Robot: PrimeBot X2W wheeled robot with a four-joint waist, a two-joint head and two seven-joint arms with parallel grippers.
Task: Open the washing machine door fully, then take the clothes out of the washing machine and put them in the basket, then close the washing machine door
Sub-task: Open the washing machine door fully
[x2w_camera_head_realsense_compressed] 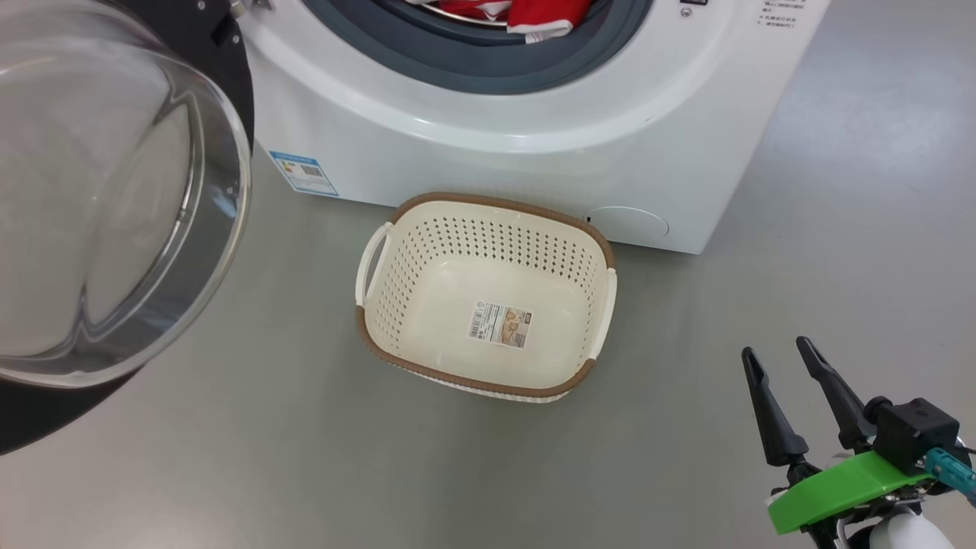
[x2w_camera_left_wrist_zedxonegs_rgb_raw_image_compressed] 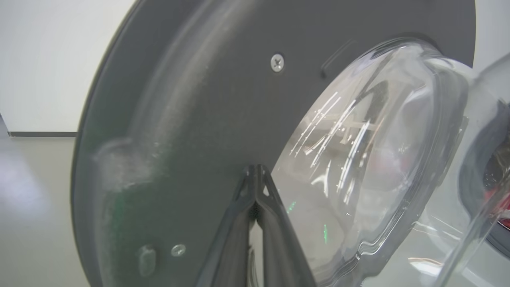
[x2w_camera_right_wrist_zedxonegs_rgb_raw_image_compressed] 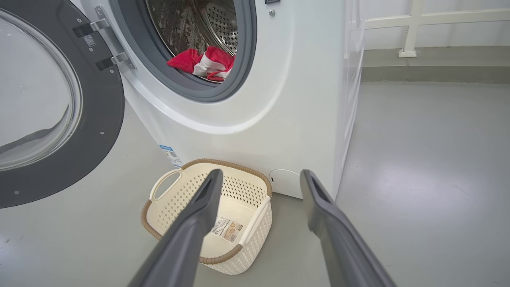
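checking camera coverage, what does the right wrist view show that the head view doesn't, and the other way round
Right wrist view: the perforated inside of the drum and a white railing beyond the washer. Head view: the green mount behind the open right tool. Both: that tool's two fingers, the open door, red clothes in the washer's mouth, and the empty basket in front of it.

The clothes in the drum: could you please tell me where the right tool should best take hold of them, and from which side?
Probably the bunched fold of the clothes nearest the gasket, where red and white fabric stands up. Come from the front, through the washing machine opening, with the open right tool; the washing machine door stands swung aside.
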